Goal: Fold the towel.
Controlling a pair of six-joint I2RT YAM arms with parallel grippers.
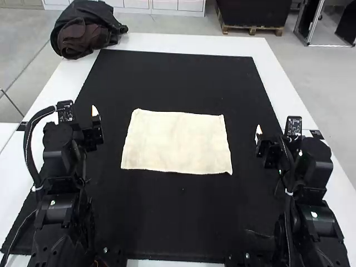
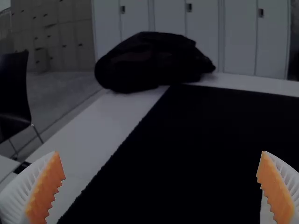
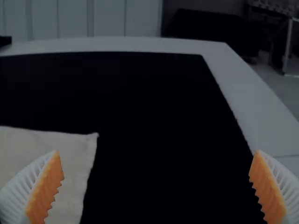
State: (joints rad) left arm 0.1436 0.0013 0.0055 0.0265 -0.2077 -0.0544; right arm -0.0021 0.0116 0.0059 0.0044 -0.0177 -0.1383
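High view: find the towel (image 1: 177, 143) spread flat on the black mat (image 1: 178, 78), with the left gripper (image 2: 160, 155) and right gripper (image 3: 158, 154) wide and empty, and judge no fold made, the whole folding job left to do.

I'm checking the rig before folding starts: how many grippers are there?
2: the left gripper is off to the left of the towel, the right gripper off to its right.
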